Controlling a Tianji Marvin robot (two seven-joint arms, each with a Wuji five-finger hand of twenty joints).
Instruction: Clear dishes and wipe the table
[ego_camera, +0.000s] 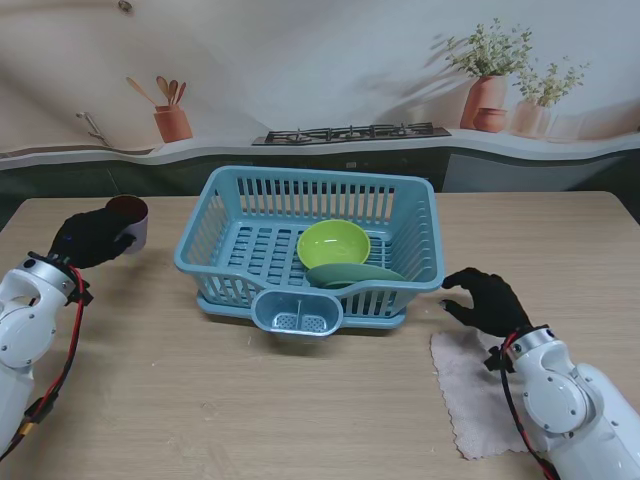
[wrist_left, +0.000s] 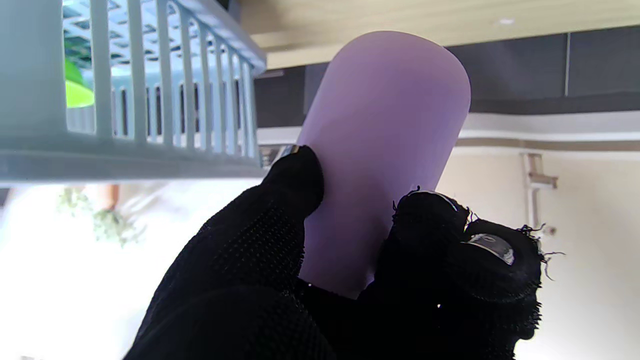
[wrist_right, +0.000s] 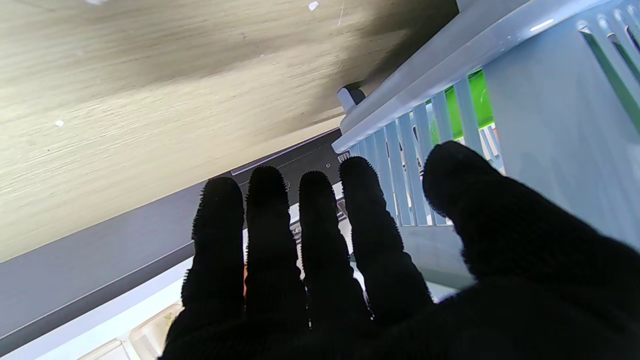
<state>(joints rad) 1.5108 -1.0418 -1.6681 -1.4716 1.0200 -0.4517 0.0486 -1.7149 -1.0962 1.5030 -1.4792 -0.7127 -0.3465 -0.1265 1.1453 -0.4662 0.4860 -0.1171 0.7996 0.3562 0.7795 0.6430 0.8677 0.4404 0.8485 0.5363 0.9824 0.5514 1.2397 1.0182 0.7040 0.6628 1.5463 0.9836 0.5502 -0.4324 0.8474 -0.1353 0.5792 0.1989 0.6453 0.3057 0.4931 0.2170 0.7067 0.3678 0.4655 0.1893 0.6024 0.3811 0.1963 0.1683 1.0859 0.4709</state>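
**A:** Items, placed against the drying rack (ego_camera: 310, 240)?

**B:** Item 1: blue plastic rack, mid-table (ego_camera: 300, 400), slatted walls, cutlery pocket on the side nearer to me. Item 2: lime-green bowl (ego_camera: 334, 243), inside the rack, right of its centre. Item 3: darker green plate (ego_camera: 355, 274), inside the rack, just nearer to me than the bowl, its edge partly hidden by the rack wall. Item 4: lilac cup (ego_camera: 130, 220), left of the rack and well apart from it, dark inside. Item 5: pale cloth (ego_camera: 478, 395), on the table right of the rack and nearer to me, one part covered by the right arm.

**A:** Hands?

**B:** Left hand (ego_camera: 92, 238), black glove, clamped on the cup; the left wrist view shows thumb and fingers (wrist_left: 435, 225) pressed to the cup (wrist_left: 385, 135) wall on opposite sides. The cup's base is clear of the table. Right hand (ego_camera: 488, 298), black glove, fingers spread and holding nothing, just beside the rack's right near corner above the cloth's far edge; no contact with the cloth; contact with the rack cannot be told.

**A:** Writing, brands, labels?

**B:** None readable on cup, rack, bowl or plate.

**A:** Hard to make out?

**B:** In the right wrist view the hand (wrist_right: 380, 280) fills the lower frame; only a green sliver shows through the rack (wrist_right: 500, 125) slats. The cup's rim is hidden behind the left hand in its wrist view.
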